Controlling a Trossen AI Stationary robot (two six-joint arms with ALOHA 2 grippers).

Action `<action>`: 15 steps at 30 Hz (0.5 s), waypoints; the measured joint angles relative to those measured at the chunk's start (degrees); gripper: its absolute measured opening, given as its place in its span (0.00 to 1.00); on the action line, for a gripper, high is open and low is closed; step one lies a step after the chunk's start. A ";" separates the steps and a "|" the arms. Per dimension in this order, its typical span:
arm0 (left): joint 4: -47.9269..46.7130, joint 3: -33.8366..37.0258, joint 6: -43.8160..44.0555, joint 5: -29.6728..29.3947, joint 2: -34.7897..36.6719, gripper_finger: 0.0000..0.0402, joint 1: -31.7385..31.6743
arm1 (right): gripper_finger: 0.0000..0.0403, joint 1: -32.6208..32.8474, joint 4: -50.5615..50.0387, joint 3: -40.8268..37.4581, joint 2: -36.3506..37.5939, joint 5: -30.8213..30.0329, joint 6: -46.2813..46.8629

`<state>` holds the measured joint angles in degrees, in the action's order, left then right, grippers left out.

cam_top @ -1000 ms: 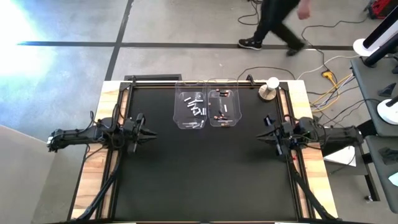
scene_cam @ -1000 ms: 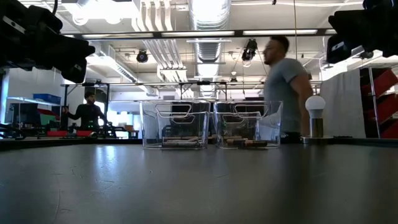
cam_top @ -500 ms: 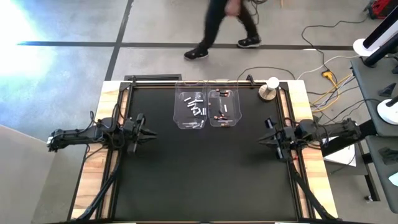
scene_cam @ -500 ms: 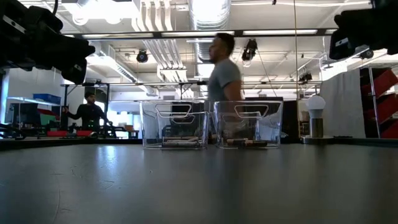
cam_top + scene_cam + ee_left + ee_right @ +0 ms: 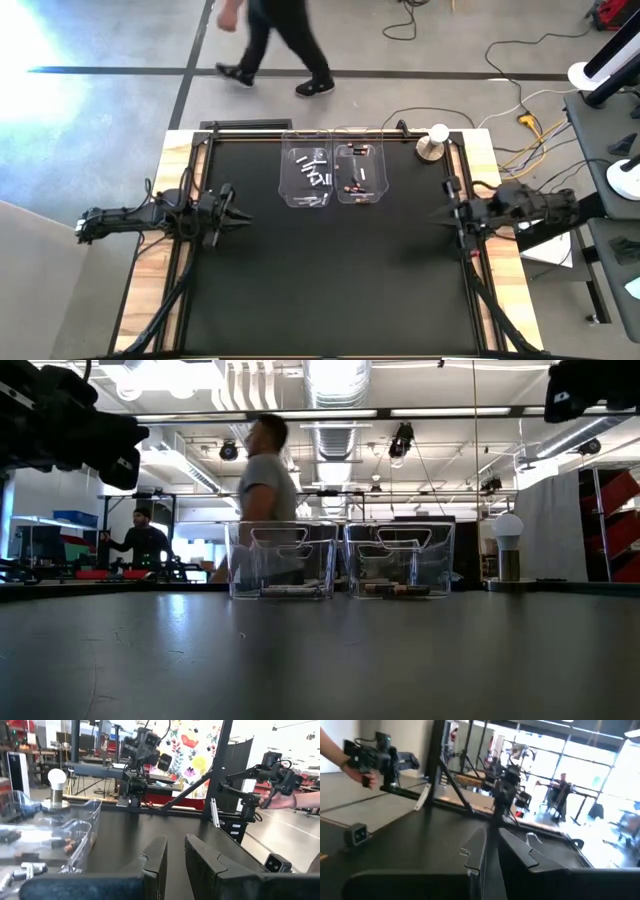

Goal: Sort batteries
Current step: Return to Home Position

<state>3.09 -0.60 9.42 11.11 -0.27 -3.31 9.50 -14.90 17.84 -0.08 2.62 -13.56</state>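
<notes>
A robotics lab or open industrial workshop is showing itself here. Exposed silver ducts [image 5: 335, 385] and pipes are running across a high ceiling lit by strip lights. A black-topped worktable [image 5: 330, 290] with wooden edges is standing on a bare concrete floor [image 5: 100, 100] marked with dark tape lines, and loose cables [image 5: 520, 110] are trailing over it on the right. Beyond the far edge a person [image 5: 270, 45] is walking past, and another person [image 5: 140, 540] is working at a distant bench among more metal-framed rigs.
</notes>
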 joint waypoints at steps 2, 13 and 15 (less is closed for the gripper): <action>0.77 0.00 -1.33 0.06 0.00 0.12 0.00 | 0.09 -0.02 1.55 -2.06 0.02 -0.66 1.19; 2.21 0.02 -6.86 0.00 -0.31 0.12 -0.07 | 0.09 -0.15 25.97 -17.07 -0.27 -1.62 6.87; 2.20 0.03 -7.69 -0.02 -0.38 0.12 -0.06 | 0.09 -0.64 27.24 -17.07 -0.29 -3.08 7.53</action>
<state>5.29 -0.58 1.73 11.09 -0.65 -3.37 8.86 12.34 0.78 -0.36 -0.46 -6.03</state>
